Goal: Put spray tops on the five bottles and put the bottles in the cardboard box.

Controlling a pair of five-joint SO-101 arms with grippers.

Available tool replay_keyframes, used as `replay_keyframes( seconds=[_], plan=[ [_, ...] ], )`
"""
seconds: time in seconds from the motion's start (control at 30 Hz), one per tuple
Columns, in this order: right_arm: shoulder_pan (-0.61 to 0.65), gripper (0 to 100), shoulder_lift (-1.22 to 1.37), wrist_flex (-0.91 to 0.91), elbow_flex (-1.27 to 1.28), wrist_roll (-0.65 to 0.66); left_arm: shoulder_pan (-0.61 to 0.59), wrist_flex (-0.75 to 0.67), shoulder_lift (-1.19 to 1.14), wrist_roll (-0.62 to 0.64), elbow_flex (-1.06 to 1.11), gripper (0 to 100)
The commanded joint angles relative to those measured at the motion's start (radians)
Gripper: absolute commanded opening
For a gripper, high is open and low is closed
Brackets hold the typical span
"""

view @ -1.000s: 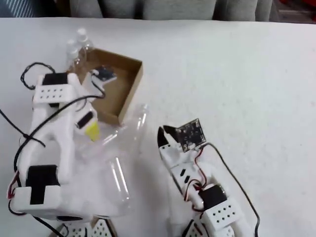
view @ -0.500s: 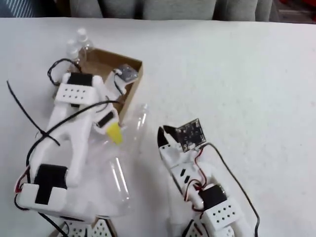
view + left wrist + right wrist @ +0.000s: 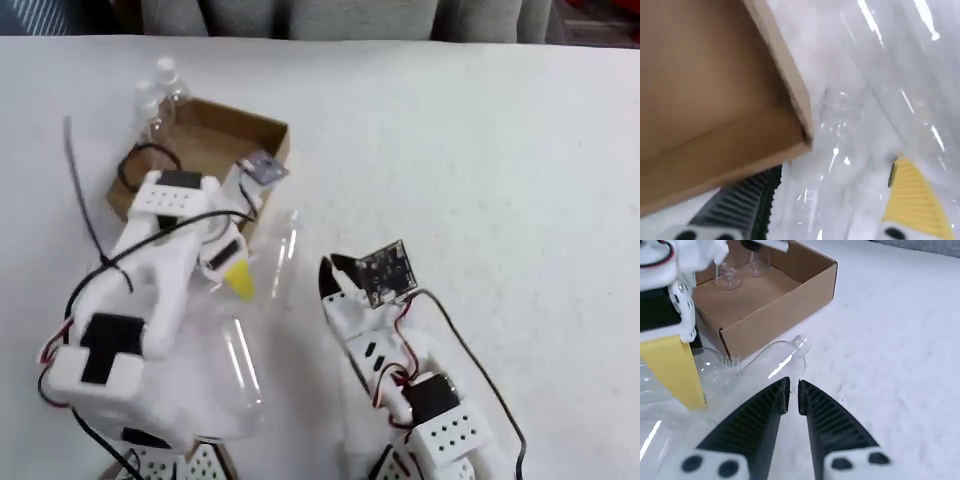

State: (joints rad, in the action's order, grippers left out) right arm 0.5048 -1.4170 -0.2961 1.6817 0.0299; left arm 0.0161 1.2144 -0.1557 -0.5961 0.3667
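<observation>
The cardboard box [image 3: 268, 172] [image 3: 782, 307] sits at the back left, with two clear bottles [image 3: 158, 98] [image 3: 729, 274] with white tops standing in its far corner. Uncapped clear bottles lie in front of it: one [image 3: 283, 252] [image 3: 777, 357] by the box's near corner, and a larger one [image 3: 243, 370] nearer the arm bases. My left gripper [image 3: 232, 272] [image 3: 825, 200] hangs open just outside the box's near wall [image 3: 715, 150], its yellow finger [image 3: 677, 370] and black finger apart over the lying clear plastic [image 3: 840, 125]. My right gripper [image 3: 325, 280] [image 3: 793, 390] is slightly open and empty, just short of the small lying bottle.
The table's white surface [image 3: 480, 150] stretches free to the right and behind the box. Cables loop around the left arm [image 3: 130, 290]. The right arm's base [image 3: 440, 425] stands at the near edge.
The left arm has shifted a little to the right, and its gripper now hangs over the lying bottles beside the box. The right arm has not moved.
</observation>
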Motion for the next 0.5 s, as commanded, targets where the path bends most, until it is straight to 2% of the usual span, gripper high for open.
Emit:
replay_keyframes(
  seconds=[0.0, 0.2, 0.33, 0.47],
  plan=[
    [-0.001, 1.6, -0.008, 0.005, 0.009, 0.012, 0.021, -0.014, -0.056, 0.015, -0.081, 33],
    [-0.001, 1.6, -0.008, 0.005, 0.009, 0.012, 0.045, -0.017, -0.062, 0.017, -0.084, 33],
    [-0.001, 1.6, -0.008, 0.004, 0.009, 0.012, 0.076, -0.017, -0.071, 0.104, -0.083, 33],
    [-0.002, 1.6, -0.008, 0.004, 0.009, 0.012, 0.12, -0.026, -0.07, 0.126, -0.028, 24]
  ],
)
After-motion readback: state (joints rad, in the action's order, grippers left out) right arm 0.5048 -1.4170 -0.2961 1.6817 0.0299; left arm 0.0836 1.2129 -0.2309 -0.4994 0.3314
